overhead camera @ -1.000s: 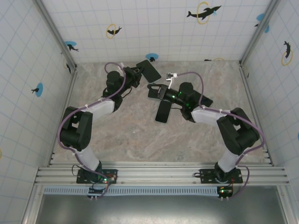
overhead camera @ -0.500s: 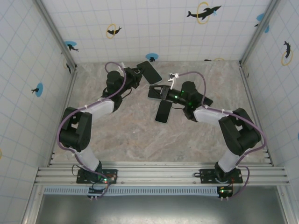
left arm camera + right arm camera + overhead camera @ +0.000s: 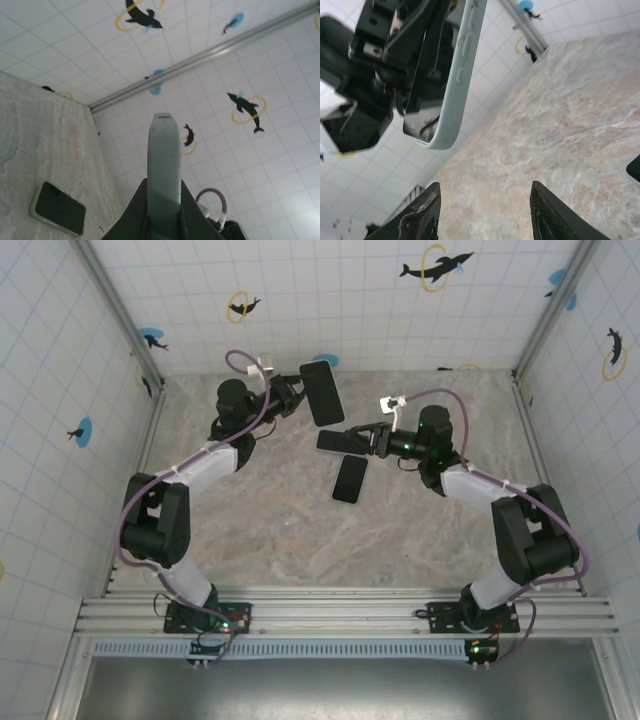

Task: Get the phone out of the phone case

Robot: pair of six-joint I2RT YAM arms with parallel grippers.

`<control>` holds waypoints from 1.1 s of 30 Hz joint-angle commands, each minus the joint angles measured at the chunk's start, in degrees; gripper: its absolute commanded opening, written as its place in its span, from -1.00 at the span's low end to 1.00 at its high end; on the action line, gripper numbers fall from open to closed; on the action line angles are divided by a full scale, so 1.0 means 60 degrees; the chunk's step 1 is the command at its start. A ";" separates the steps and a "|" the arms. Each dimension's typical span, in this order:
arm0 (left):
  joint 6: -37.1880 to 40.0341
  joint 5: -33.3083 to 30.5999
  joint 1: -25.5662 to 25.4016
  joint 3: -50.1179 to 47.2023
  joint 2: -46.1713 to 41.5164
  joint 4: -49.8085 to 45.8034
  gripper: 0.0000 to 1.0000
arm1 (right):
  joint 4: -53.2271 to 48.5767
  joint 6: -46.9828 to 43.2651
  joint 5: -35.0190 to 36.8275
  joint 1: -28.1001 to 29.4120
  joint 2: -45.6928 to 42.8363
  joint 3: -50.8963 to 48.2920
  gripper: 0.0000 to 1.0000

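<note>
Two grippers are up over the table, and we see the left gripper squeezed tight on one end of a pale green phone case, holding it up in the air. The right gripper has its fingers spread apart with nothing between them, and it sits near the case but does not touch it. A dark phone lies flat on the table, close to the right gripper.
</note>
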 commanded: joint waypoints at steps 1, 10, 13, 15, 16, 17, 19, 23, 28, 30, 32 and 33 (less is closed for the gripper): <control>0.0860 0.1506 0.0059 0.0557 -0.0395 0.1250 -1.00 | -0.0679 -0.1263 -0.1303 -0.0004 -0.0080 0.0749 -0.06; 0.1478 0.2737 0.0107 0.0307 -0.0670 0.2651 -1.00 | -0.1048 -0.2758 -0.2893 0.0092 0.0149 0.1439 -0.27; 0.1457 0.3072 0.0091 0.0450 -0.0603 0.2729 -1.00 | -0.1053 -0.3006 -0.3122 0.0145 0.0224 0.1557 -0.33; 0.1472 0.3173 0.0090 0.0476 -0.0615 0.2748 -1.00 | -0.1028 -0.3095 -0.3165 0.0237 0.0270 0.1634 -0.37; 0.1520 0.3221 0.0090 0.0467 -0.0637 0.2696 -1.00 | -0.1023 -0.3134 -0.3228 0.0291 0.0299 0.1691 -0.39; 0.1564 0.3262 0.0098 0.0466 -0.0658 0.2666 -1.00 | -0.1050 -0.3164 -0.3331 0.0327 0.0332 0.1746 -0.41; 0.1745 0.3275 0.0101 0.0481 -0.0718 0.2442 -1.00 | -0.1055 -0.3153 -0.3503 0.0372 0.0400 0.1858 -0.44; 0.2267 0.3223 0.0115 0.0471 -0.0881 0.1794 -1.00 | -0.0938 -0.3124 -0.3439 0.0414 0.0408 0.1833 -0.46; 0.2389 0.2584 0.0134 0.0215 -0.1082 0.1316 -1.00 | -0.0735 -0.2941 -0.3203 0.0453 0.0397 0.1813 -0.38; 0.2613 0.1741 0.0108 -0.0040 -0.1345 0.1020 -1.00 | -0.0301 -0.2524 -0.2812 0.0417 0.0339 0.1650 -0.26; 0.2605 0.0484 0.0103 -0.0636 -0.1800 0.1403 -1.00 | 0.0949 -0.1374 -0.2516 0.0350 0.0267 0.1287 -0.14; 0.2588 -0.0081 0.0099 -0.0928 -0.2018 0.1619 -1.00 | 0.1422 -0.0844 -0.2233 0.0351 0.0223 0.1128 -0.10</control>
